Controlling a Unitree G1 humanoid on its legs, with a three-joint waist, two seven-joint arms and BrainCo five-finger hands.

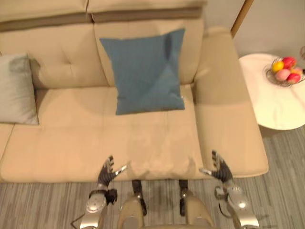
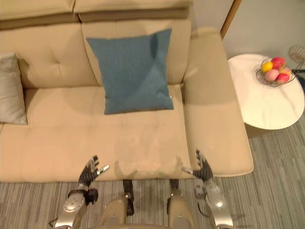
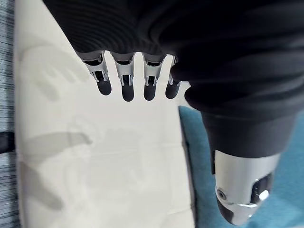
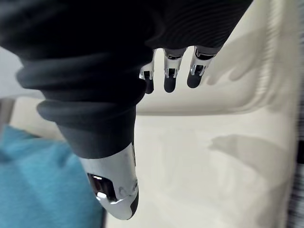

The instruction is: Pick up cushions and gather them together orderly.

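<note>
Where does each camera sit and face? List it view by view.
Left eye view: on the head, looking down at the sofa, blue cushion and grey cushion; left hand and right hand show, open.
Right eye view: beside it, same scene.
Left wrist view: along the left hand's straight fingers at the sofa.
Right wrist view: along the right hand's fingers at the sofa.
Shared: both wrist views catch the blue cushion.

- Both head views look steeply down from above the front edge of the beige upholstered sofa [image 1: 95,138], set slightly apart sideways. They share the square blue fabric cushion [image 1: 145,71] and the round white side table [image 2: 267,102].
- The left wrist view looks along the left hand [image 3: 124,80] from very close, onto the sofa seat and a strip of the cushion.
- The right wrist view looks likewise along the right hand [image 4: 170,76].
</note>
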